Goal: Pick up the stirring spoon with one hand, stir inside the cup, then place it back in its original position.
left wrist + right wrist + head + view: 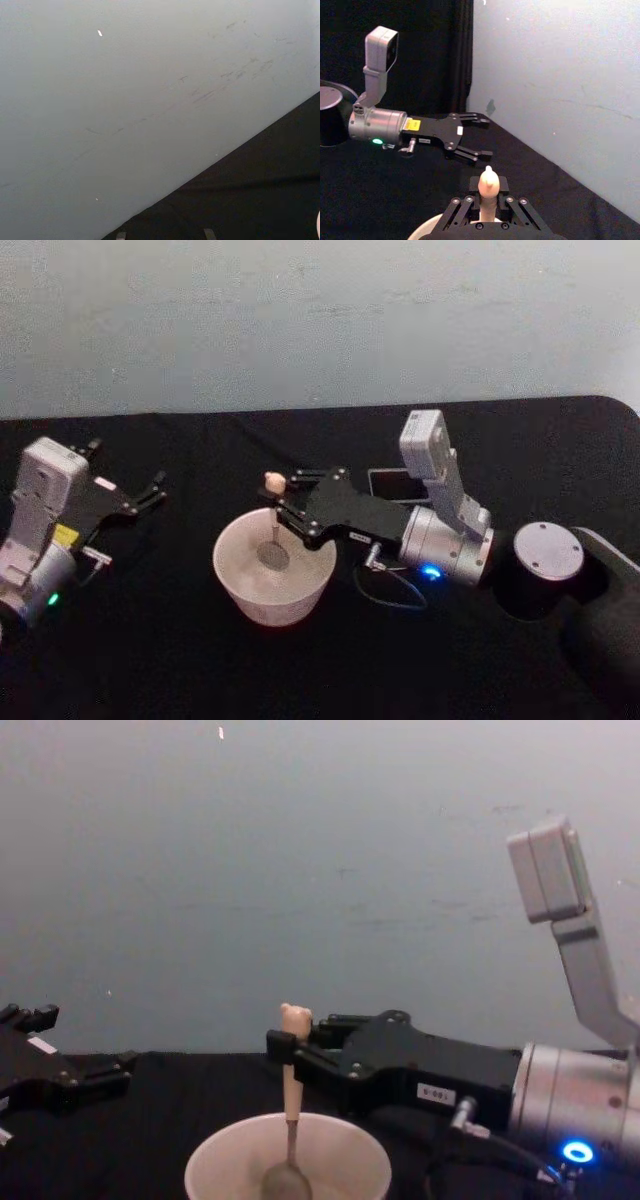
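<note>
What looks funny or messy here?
Nothing looks messy. The stirring spoon stands upright in the cup, pinched by the right gripper, with nothing spilled on the black table. The left gripper hangs open off to the left.

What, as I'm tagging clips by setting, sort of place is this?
Probably a robot lab test bench, not a kitchen: a black-draped table, a bare pale wall, and the right gripper holding the stirring spoon in the cup.

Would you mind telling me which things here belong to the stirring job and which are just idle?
In the job: stirring spoon; cup; right gripper, holding the spoon upright in the cup; dark grey holder behind it.
Idle: left gripper, open, at the left; black table.
</note>
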Controlling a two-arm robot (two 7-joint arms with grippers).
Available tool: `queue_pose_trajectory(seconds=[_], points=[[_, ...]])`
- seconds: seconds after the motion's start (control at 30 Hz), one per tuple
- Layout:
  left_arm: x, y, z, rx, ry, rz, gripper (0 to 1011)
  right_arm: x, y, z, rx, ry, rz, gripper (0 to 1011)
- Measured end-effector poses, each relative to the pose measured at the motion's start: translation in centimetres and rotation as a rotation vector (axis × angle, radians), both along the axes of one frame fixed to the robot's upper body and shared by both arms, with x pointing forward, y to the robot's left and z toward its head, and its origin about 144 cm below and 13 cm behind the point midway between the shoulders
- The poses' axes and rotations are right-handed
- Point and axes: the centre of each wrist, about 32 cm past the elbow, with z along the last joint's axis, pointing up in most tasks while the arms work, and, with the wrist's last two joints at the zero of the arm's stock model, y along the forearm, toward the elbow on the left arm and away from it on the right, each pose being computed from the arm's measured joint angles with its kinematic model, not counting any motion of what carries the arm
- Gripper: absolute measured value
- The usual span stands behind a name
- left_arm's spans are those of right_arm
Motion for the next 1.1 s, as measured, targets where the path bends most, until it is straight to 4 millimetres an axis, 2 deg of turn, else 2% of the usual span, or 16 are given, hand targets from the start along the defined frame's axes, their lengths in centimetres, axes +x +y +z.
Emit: queue_pose_trajectory(seconds=[0.57,0.8,1.1], points=[[0.0,0.0,0.0,0.000,0.000,0.000,1001,-0.3,-1.4,-0.1,-0.004,0.008,-0.023,188],[0.0,0.0,0.0,0.000,0.000,0.000,1001,-1.9,-2.6,0.3,0.016,0.022,0.000,188],[0.0,0.0,0.0,0.000,0.000,0.000,1001,-3.1,-2.5,0.1,0.013,0.045,0.047,188]])
